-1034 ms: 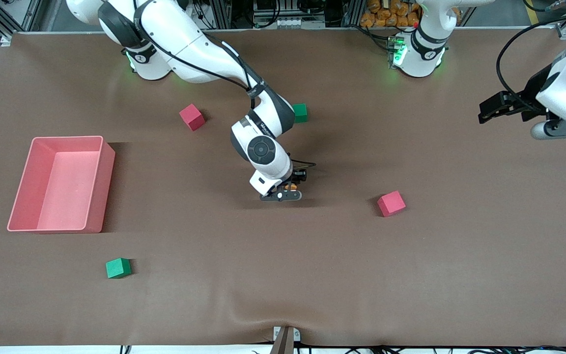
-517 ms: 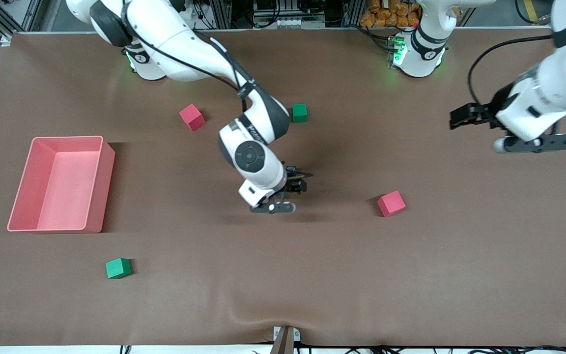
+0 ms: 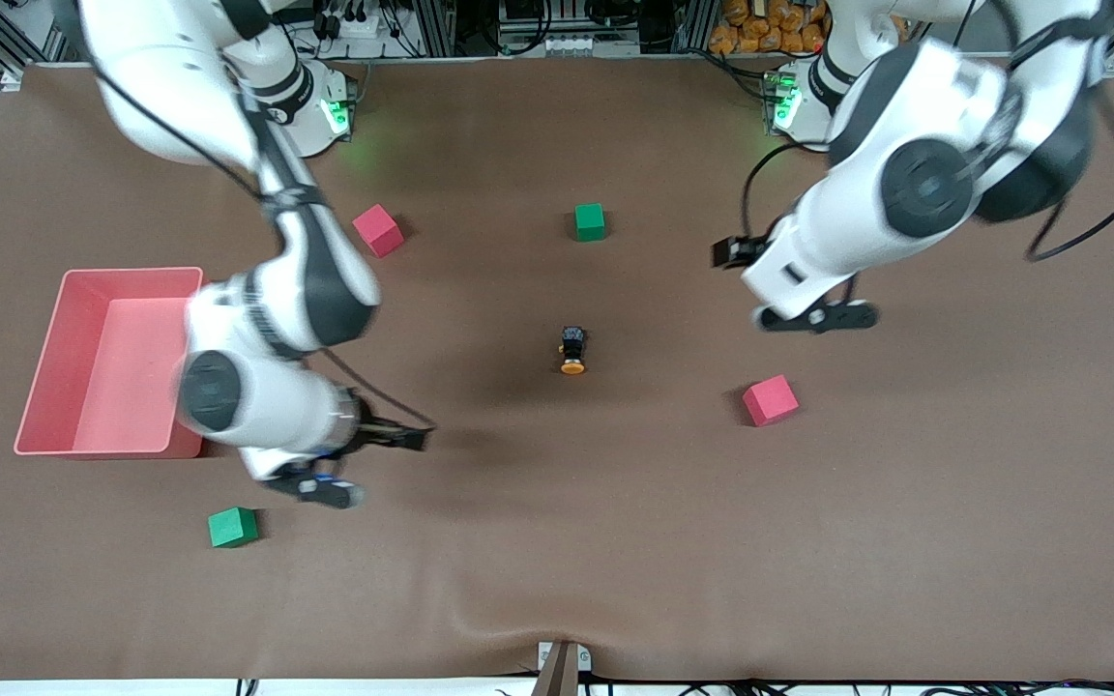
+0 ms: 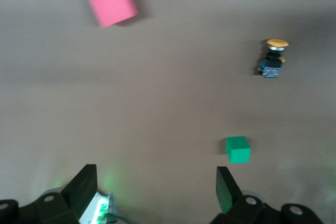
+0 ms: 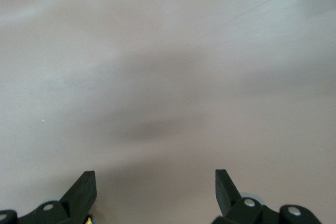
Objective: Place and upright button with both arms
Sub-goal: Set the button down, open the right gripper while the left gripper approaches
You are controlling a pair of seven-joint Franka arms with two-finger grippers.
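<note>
Button point(image 3: 572, 349) lies on its side mid-desk point(image 3: 557, 541), untouched.
Prob. light, rigid, cap slick; grip black body. Left pincer point(image 4: 155, 190) and right pincer point(image 5: 155, 188) both agape, empty, w/ neither near it.

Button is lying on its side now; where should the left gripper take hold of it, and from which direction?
Probably the black body of the button, from above, fingers across its narrow sides. It lies tipped over, orange cap pointing toward the front camera, so the blocky body offers flatter faces than the round cap. The left gripper is open, nothing held.
</note>
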